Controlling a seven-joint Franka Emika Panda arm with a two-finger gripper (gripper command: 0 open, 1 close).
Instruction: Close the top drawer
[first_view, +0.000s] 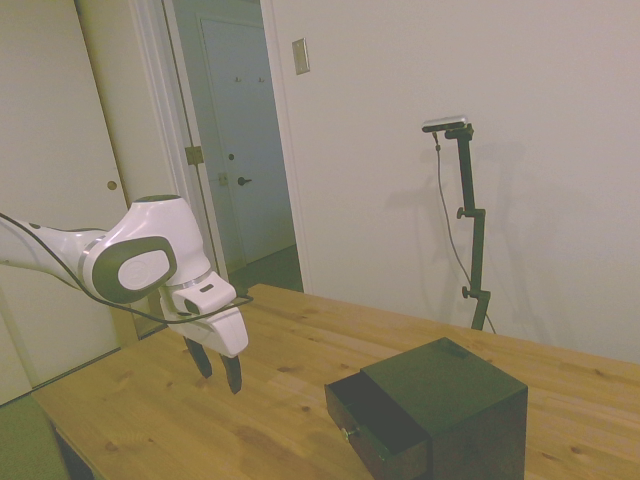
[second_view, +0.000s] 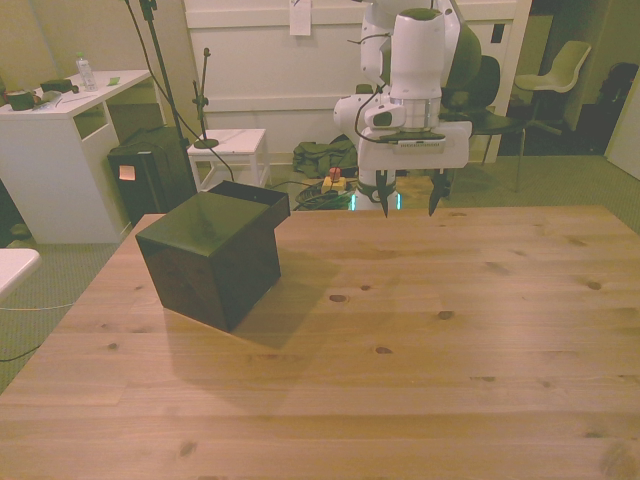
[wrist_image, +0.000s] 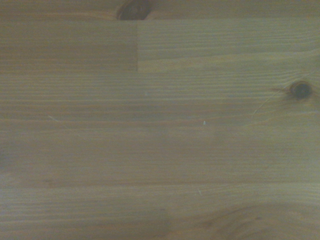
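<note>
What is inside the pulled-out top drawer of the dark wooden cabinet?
The top drawer looks empty where its interior shows; the dark wooden cabinet covers the rear part.

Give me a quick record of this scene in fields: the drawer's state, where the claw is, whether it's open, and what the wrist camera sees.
top drawer: pulled out of the dark cabinet, brass knob on its front
claw: above bare tabletop, apart from the cabinet, toward the front view's right of it
claw state: open, holding nothing
contact with drawer: none
table: wooden, knotty planks
wrist view: only wood grain and knots, no drawer in sight
task status: drawer not yet closed
</note>
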